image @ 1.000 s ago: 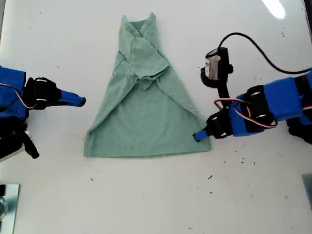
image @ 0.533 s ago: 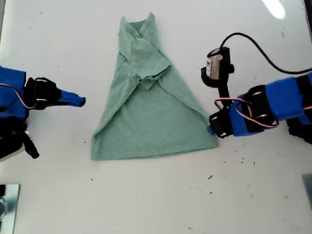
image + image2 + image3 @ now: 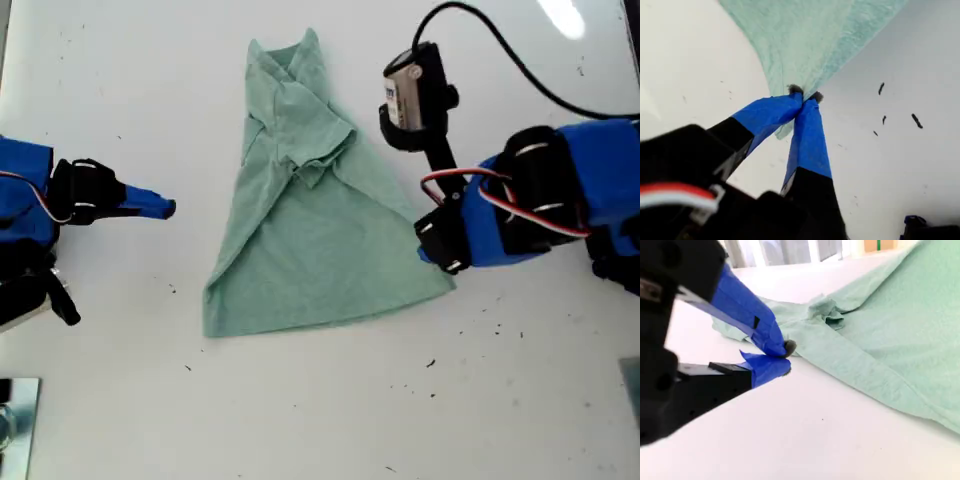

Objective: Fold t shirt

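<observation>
Dragged toward the exterior view's right: one pale sage-green knit t shirt point(image 3: 320, 235), hem corner pinched in my first gripper point(image 3: 804, 96); my second gripper point(image 3: 785, 356) sits nearly closed, empty

Soft matt knit t shirt point(image 3: 318, 235), smooth glossy white table point(image 3: 520, 400) (dark-specked), blue-taped claws

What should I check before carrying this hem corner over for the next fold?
1. My first gripper shut on the t shirt corner: ok.
2. My second gripper apart from the cloth: ok.
3. Second gripper empty: ok, jaws nearly closed on nothing.
4. Sleeves folded inward: ok.
5. Hem lying flat: not ok, it runs skewed across the table.
6. Grip depth on the corner: cannot tell.
</observation>
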Robot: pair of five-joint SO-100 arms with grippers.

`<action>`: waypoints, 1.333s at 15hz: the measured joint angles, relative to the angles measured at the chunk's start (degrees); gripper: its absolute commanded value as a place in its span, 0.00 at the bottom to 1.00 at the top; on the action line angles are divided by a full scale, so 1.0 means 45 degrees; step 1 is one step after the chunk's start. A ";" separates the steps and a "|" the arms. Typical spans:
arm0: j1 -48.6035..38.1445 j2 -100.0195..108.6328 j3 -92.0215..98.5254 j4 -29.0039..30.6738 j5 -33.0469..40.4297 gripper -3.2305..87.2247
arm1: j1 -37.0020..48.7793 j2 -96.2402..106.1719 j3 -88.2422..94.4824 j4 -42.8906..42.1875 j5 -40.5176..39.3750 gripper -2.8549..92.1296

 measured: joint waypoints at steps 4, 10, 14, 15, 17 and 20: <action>0.0000 0.0000 0.0000 0.0000 0.0098 0.03 | 0.0039 -0.0684 -0.1797 -0.0156 -0.0371 0.02; 0.0000 0.0000 0.0000 0.0000 0.0098 0.03 | 0.0234 -0.6543 -0.5312 -0.4922 -0.1074 0.02; 0.0000 0.0000 0.0000 0.0000 0.0098 0.03 | 0.0234 -0.8711 -0.6094 -0.6250 -0.1250 0.29; 0.0000 0.0000 0.0000 0.0000 0.0098 0.03 | 0.0234 -0.8613 -0.6211 -0.5703 -0.1348 0.28; 0.0000 0.0000 0.0000 0.0000 0.0098 0.03 | 0.0449 -0.7148 -0.6133 -0.3711 -0.1563 0.27; 0.0000 0.0000 0.0000 0.0000 0.0098 0.03 | 0.1094 -0.3320 -0.3828 -0.1328 -0.2246 0.09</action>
